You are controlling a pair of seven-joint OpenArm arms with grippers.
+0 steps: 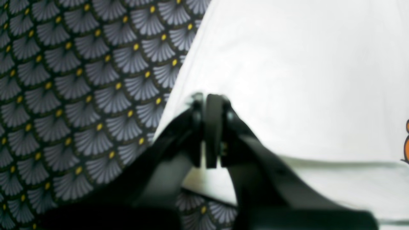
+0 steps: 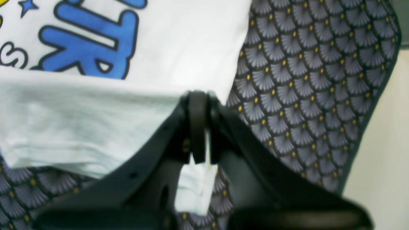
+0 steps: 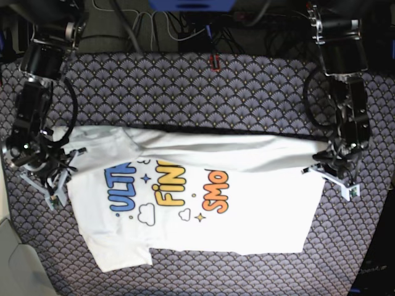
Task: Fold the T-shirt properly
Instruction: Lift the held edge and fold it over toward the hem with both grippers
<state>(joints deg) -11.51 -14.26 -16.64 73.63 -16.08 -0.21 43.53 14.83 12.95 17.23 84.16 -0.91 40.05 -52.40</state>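
Observation:
The white T-shirt (image 3: 259,209) lies print side up on the patterned cloth, its "ULTRA FINE SMOL" print (image 3: 166,191) showing. Its far side is folded over into a plain white band (image 3: 216,151) running across. My left gripper (image 3: 328,164) is shut on the band's end at the base view's right; in the left wrist view its fingers (image 1: 212,127) pinch white fabric (image 1: 287,80). My right gripper (image 3: 60,159) is shut on the other end; in the right wrist view it (image 2: 198,127) pinches the folded white layer (image 2: 80,121) beside the blue letters (image 2: 89,48).
A dark tablecloth with grey fan scales and yellow dots (image 3: 203,92) covers the table. Cables and arm bases (image 3: 185,24) crowd the far edge. The cloth's edge and pale floor (image 2: 383,143) lie just left of my right gripper in the base view. One sleeve (image 3: 120,256) sticks out at the near left.

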